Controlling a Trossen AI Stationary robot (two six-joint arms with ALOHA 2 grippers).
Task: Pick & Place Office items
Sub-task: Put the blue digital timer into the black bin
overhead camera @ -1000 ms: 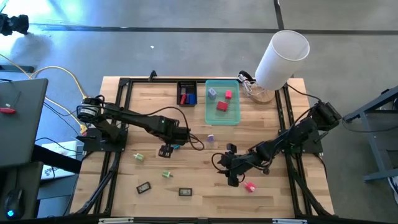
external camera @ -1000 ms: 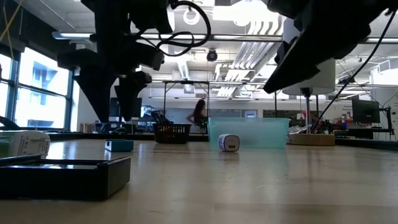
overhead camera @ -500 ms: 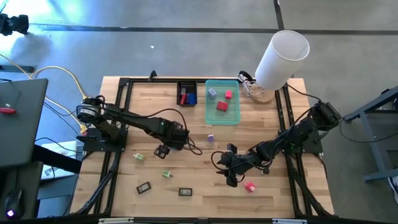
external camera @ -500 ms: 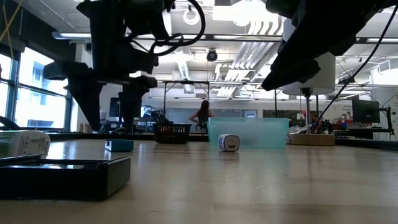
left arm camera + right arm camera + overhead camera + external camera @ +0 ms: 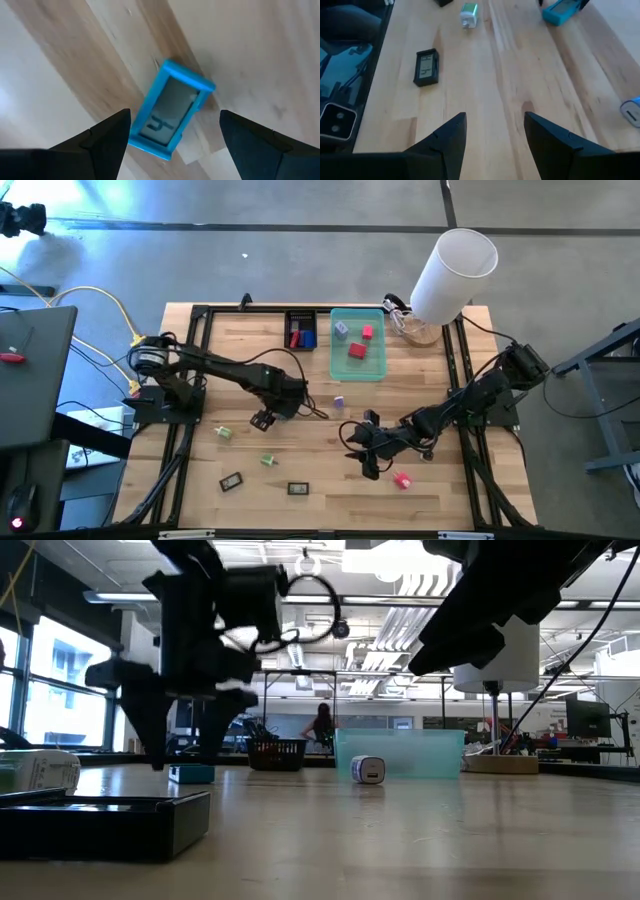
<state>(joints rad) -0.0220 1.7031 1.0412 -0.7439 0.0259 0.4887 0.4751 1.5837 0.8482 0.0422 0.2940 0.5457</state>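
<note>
While left gripper (image 5: 172, 125) hovers, blue item (image 5: 171, 117) below

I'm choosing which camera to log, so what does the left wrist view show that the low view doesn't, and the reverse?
Left wrist only: the blue piece's grey face, framed between the open left gripper's fingers.
Low only: the teal tray, a small white piece before it, the black tray, and a person in the room behind.
Both: that blue piece on the wooden table below the left gripper.
</note>
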